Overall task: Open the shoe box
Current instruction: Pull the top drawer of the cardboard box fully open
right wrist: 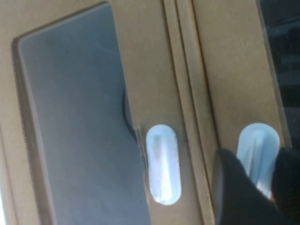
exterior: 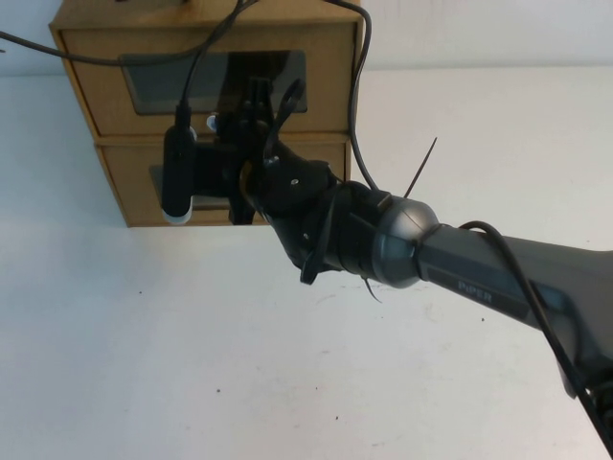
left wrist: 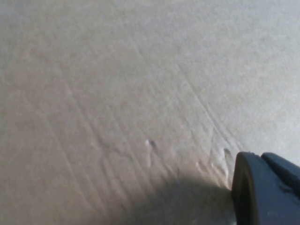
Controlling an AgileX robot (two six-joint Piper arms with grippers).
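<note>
The right gripper [right wrist: 257, 185] was clenched on a white handle [right wrist: 257, 145]. In the right wrist view its dark fingers [right wrist: 229, 187] stood on both sides of this oval handle and touched its edges. Just beside it, across the seam between two brown fronts, there was a second white handle [right wrist: 162, 164], which was free. This second handle touched the edge of a grey window [right wrist: 75, 122].

In the high view, the right gripper was pressed to the front of two brown boxes, one stacked on the other. Its tips showed in front of the dark window of the upper shoe box [exterior: 96, 67], near the line where this box met the lower shoe box [exterior: 124, 192]. We could not say for sure which of the two boxes carried the held handle. Both fronts looked closed.

The stack stood at the far left side of the white bench [exterior: 192, 364], with its fronts turned to the robot. The right arm [exterior: 498, 283] reached to it from the near right corner, across the bench.

Of the left gripper [left wrist: 262, 187] we saw only a dark piece in the left wrist view, close over a pale, creased surface. Whether it was released or clenched, we could not tell.
</note>
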